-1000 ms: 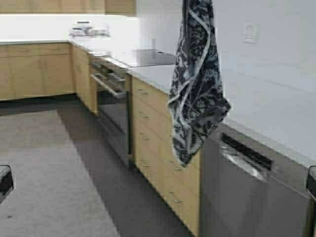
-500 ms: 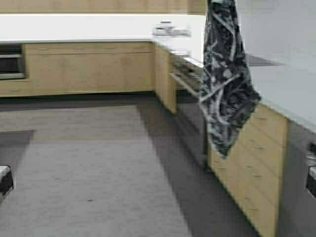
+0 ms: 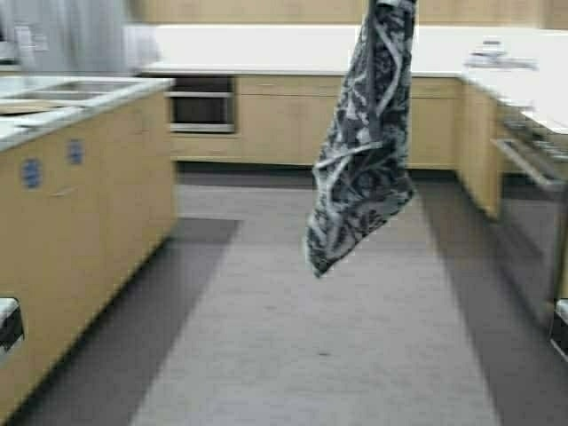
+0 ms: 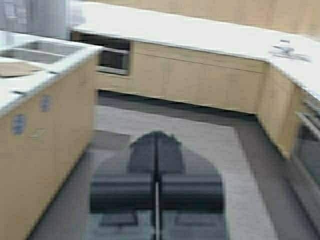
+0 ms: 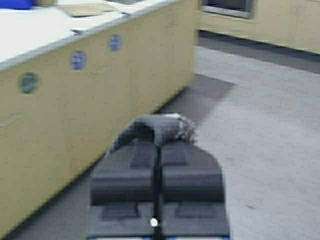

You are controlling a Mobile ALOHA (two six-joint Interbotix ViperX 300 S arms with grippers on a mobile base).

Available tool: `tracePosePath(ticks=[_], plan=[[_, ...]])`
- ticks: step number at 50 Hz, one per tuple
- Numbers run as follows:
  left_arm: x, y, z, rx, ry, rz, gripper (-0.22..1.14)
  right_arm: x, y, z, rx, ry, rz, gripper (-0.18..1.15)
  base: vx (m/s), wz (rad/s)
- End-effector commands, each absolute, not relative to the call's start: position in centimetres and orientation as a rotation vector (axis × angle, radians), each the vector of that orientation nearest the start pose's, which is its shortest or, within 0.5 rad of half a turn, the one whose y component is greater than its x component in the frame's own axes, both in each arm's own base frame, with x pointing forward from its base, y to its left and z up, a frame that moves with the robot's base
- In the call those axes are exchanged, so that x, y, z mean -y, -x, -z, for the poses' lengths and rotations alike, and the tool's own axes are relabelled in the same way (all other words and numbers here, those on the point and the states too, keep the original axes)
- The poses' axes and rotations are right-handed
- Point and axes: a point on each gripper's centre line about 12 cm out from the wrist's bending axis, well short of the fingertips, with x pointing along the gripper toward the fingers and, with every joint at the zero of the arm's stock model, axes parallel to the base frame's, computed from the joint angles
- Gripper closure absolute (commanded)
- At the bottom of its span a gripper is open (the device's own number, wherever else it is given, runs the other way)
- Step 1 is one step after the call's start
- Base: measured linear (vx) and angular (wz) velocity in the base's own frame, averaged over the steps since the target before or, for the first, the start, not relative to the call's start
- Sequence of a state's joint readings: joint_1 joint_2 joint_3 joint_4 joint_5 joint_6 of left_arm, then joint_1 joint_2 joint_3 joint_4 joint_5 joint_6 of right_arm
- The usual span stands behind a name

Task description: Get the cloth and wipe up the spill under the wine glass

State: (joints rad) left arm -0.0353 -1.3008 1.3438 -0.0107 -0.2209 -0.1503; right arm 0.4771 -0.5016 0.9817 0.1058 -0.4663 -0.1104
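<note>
The black and white floral cloth hangs limp from above the top edge of the high view, over the floor. In the right wrist view my right gripper is shut on a bunched end of the cloth, beside the island cabinet front. My left gripper is shut and empty, held over the grey rug. Neither gripper shows in the high view. The wine glass and the spill are out of view.
A wood island with a white top and a sink stands on the left. Cabinets and an oven line the back, and a range is on the right. A grey rug covers the floor between them. A blue object sits on the island.
The robot has turned left: the right-hand counter and range slid out to the right, and the island came into view on the left. The cloth swings a little as it hangs.
</note>
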Motion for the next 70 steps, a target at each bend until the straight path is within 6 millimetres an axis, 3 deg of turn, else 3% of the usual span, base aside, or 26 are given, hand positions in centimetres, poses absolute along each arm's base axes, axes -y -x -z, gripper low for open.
tracePosePath(ticks=[1,13,31,45,55,70], plan=[[0.5,-14.4,-27.8,0.184,0.165,0.046,0.89,-12.9,-26.3,-29.3,0.036,-0.013,-0.426,0.90,0.01,0.54],[0.5,-14.7,-27.6,0.169,0.160,0.045,0.89,-12.9,-26.5,-30.3,0.073,-0.028,-0.423,0.90,0.02,0.44],[0.5,-16.3,-27.3,0.131,0.149,0.041,0.89,-12.7,-26.2,-29.1,0.047,-0.013,-0.422,0.90,0.04,0.28],[0.7,-19.8,-26.9,0.093,0.137,0.041,0.89,-12.1,-26.5,-28.8,0.041,-0.012,-0.398,0.90,0.06,0.27],[1.0,-22.4,-27.8,0.118,0.110,0.058,0.89,-12.1,-26.5,-28.9,0.044,-0.018,-0.399,0.90,0.10,0.18],[1.1,-26.8,-25.4,0.033,0.117,0.056,0.89,-12.1,-26.5,-29.1,0.047,-0.019,-0.399,0.90,0.14,0.12]])
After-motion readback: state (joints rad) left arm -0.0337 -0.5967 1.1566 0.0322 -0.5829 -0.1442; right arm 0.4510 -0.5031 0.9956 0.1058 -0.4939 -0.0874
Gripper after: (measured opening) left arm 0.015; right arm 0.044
